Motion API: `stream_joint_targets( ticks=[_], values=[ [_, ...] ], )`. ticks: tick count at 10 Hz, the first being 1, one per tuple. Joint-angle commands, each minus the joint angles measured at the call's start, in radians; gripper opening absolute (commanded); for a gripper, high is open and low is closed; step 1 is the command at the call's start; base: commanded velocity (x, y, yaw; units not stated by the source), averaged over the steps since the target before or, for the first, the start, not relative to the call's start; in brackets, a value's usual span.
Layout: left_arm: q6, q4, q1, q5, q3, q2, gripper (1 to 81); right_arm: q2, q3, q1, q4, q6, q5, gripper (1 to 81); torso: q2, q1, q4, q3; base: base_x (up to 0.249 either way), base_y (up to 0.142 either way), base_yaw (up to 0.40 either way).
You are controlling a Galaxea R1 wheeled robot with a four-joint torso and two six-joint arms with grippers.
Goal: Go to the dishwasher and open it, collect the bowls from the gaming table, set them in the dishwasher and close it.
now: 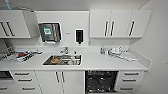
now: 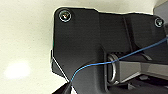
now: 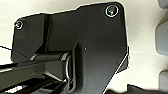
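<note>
White laminate covers the desk (image 1: 100,63), which runs along the wall and carries a steel sink (image 1: 62,60) set into its surface. The dishwasher (image 1: 101,81) sits below the desk, to the right of the sink, one cabinet wide. Its dark interior with wire racks is exposed, so the appliance stands open. White double doors (image 1: 60,81) are directly below the sink, and a drawer stack (image 1: 129,80) lies on the far side of the dishwasher from the sink. A dish rack (image 1: 17,55) stands on the desk left of the sink; a group of small items (image 1: 117,53) rests on the desk right of it. Above the sink, a towel dispenser (image 1: 50,32) and a dark soap dispenser (image 1: 79,36) are fixed to the wall. Upper cabinets (image 1: 120,23) hang to the right of these. The state of either tool cannot be told from the wrist views; a thin blue wire (image 2: 110,61) crosses the left wrist plate.
</note>
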Motion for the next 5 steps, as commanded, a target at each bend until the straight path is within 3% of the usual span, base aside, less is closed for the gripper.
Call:
stream_joint_targets(
  ticks=[1,5],
  values=[
    [0.008,0.010,-0.044,0.053,-0.003,-0.001,81.1,0.007,-0.003,0.046,0.000,0.000,-0.054,81.1,0.000,0.000,0.000,0.000,0.000,0.000,0.000],
    [0.008,0.010,-0.044,0.053,-0.003,-0.005,81.1,0.010,0.000,0.046,0.000,-0.002,-0.054,81.1,0.000,0.000,0.000,0.000,0.000,0.000,0.000]
  ],
)
